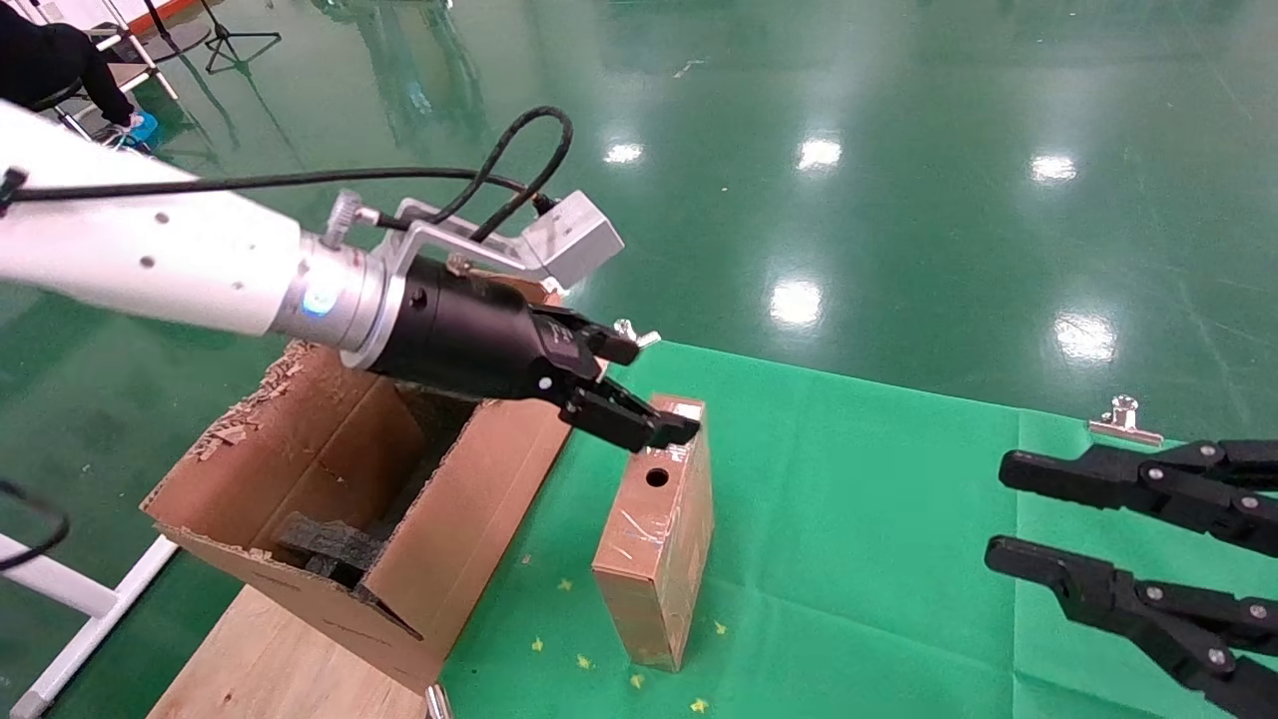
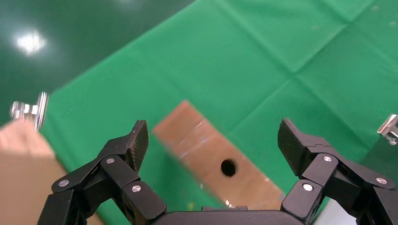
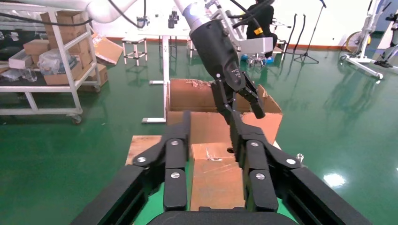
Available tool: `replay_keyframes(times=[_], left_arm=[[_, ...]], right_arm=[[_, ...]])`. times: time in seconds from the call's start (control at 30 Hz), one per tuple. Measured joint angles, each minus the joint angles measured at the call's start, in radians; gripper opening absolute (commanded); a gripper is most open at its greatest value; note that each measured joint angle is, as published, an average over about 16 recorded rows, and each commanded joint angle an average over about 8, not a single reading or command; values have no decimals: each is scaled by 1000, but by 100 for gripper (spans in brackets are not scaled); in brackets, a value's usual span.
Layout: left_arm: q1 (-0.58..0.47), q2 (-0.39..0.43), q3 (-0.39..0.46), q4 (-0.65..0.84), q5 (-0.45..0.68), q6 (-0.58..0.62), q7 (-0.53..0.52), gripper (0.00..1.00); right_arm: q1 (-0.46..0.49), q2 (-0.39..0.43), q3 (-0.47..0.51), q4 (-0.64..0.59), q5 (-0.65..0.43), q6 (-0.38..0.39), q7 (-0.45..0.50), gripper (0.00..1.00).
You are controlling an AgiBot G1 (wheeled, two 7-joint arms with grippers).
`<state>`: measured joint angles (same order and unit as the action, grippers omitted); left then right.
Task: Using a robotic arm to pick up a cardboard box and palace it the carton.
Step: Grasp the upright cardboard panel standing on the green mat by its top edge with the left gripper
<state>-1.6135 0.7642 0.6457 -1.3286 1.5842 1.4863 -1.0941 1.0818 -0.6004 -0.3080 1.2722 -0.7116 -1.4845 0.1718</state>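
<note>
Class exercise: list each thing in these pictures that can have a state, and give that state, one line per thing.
Left gripper: jaws open, hovering over the cardboard box's far end, holding nothing.
Right gripper: jaws partly open, empty, parked at the green cloth's right side.
Cardboard box: shut, taped, standing free on the green cloth, round hole facing up.
Carton: open at the top, rims torn, black foam inside.

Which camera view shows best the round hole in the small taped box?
The left wrist view: the hole lies unobstructed between the open left gripper fingers. The head view shows it small; in the right wrist view a finger mostly hides it.
</note>
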Motion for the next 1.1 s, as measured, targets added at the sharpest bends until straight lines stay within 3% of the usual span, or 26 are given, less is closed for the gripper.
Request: replay_keyframes(times=[0.2,0.47,1.1], left_arm=[[-82,58,78,16,98,57,-240,100],[-147,126,172,41,154,86,-432,100],[-186,250,373,54,224,72,-612,100]], right_arm=[[0,0,0,0,0,0,0,0],[0,0,0,0,0,0,0,0],[0,0,-1,0,1,0,-1,0]])
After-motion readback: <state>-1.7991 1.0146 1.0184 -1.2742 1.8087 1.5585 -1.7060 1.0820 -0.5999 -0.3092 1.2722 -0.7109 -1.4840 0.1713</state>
